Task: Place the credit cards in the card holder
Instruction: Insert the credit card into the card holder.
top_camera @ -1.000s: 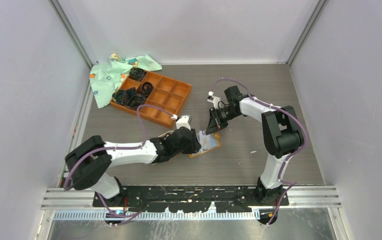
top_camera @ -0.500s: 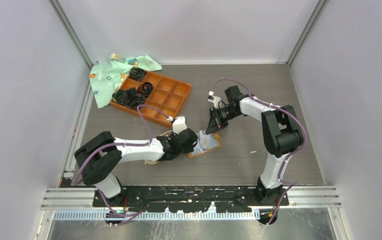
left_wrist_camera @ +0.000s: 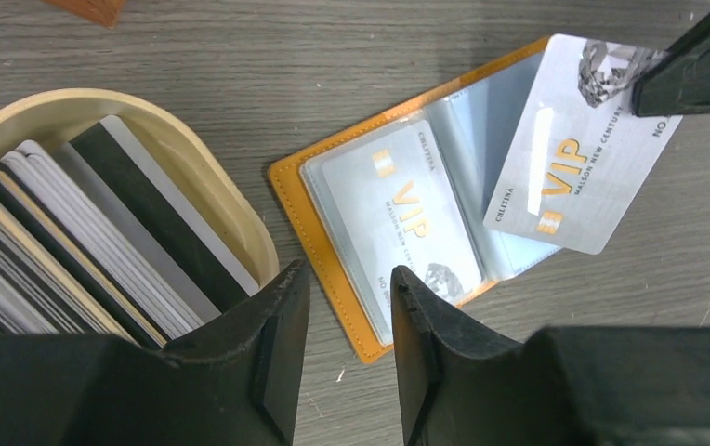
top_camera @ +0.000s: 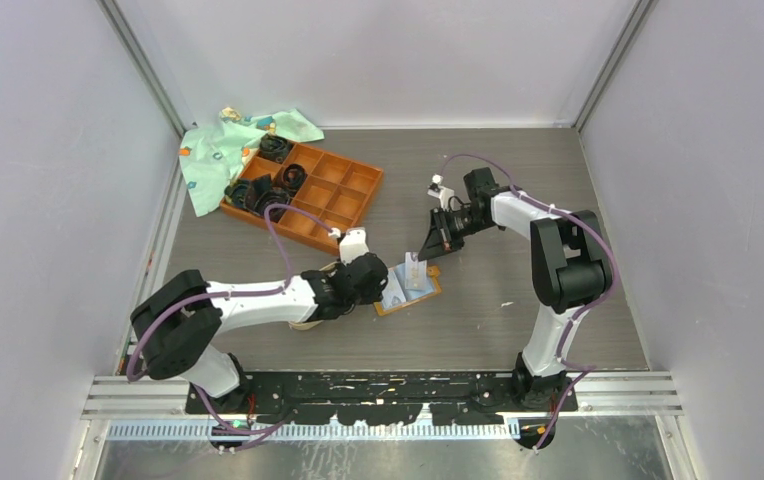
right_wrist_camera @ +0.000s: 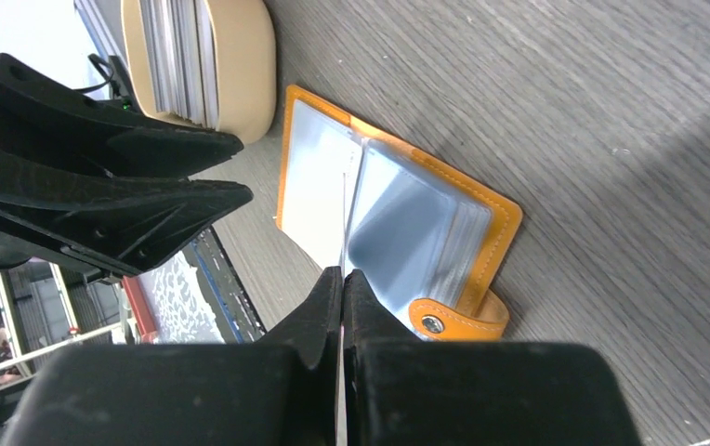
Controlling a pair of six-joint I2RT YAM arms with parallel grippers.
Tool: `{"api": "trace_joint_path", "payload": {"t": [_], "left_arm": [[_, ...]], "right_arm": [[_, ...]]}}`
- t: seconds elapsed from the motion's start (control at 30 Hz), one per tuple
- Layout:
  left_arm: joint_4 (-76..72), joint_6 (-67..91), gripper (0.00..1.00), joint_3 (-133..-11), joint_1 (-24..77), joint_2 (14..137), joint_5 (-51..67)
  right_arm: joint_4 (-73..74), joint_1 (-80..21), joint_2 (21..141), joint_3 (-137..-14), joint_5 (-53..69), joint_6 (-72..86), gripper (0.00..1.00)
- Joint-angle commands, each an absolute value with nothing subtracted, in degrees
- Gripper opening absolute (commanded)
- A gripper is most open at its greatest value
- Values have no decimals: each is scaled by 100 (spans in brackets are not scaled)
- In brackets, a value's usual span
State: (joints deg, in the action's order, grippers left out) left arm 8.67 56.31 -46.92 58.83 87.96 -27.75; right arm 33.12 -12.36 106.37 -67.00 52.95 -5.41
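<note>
— Left wrist view: shows the holder [left_wrist_camera: 472,130] lying open and flat on the table [left_wrist_camera: 240,56], with a silver VIP card [left_wrist_camera: 398,214] already under one clear sleeve. Shows a second card [left_wrist_camera: 574,158] too, tilted over the other page and pinched at its top corner by the right gripper [left_wrist_camera: 658,79].

— Agreed. From the right wrist, though, catches that second card edge-on only, a thin line between fingers pressed tight on it. No print readable there. Adds the snap tab [right_wrist_camera: 433,324], curled at the holder's edge.

— And the left gripper [left_wrist_camera: 342,344]?

— Spread apart, holding nothing, tips between dish [left_wrist_camera: 193,177] and holder. Same from the right wrist: black fingers parted, just beside the dish.

— Dish contents?

— Packed with upright cards [left_wrist_camera: 54,251], plain from the left wrist. From above, mostly hidden under the left arm.

— Anything from the top alone?

— Yes: orange tray [top_camera: 343,195] holding black coils [top_camera: 273,195], touching a patterned cloth [top_camera: 218,155], both well apart from the holder, far left.
</note>
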Motion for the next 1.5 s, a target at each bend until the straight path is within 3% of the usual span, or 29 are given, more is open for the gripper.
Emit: {"api": "trace_joint_path", "payload": {"t": [0.0,0.73,0.87,1.03,1.47], "left_arm": [[637,5180,39,-4746,5862,8739,-2268],[1393,5012,43,-5165,5860,9320,-2416],[1622,4912,41,-5382,5858,9557,-2375],[2012,4869,31,-5611,5847,9761,-2522],[2118,4817,30,-5639,5826,9773,-2571]], "right_arm": [[3187,-1266,10442,-6847,5695,-451,1],[3598,-1605,11136,-7101,5194,-559,1],[3851,-1608,11226,-7253,5132,-701,1],[3766,-1600,10921,-7204,4758,-773,1],[3654,-1608,10849,-7139,4573,-731,1]]}}
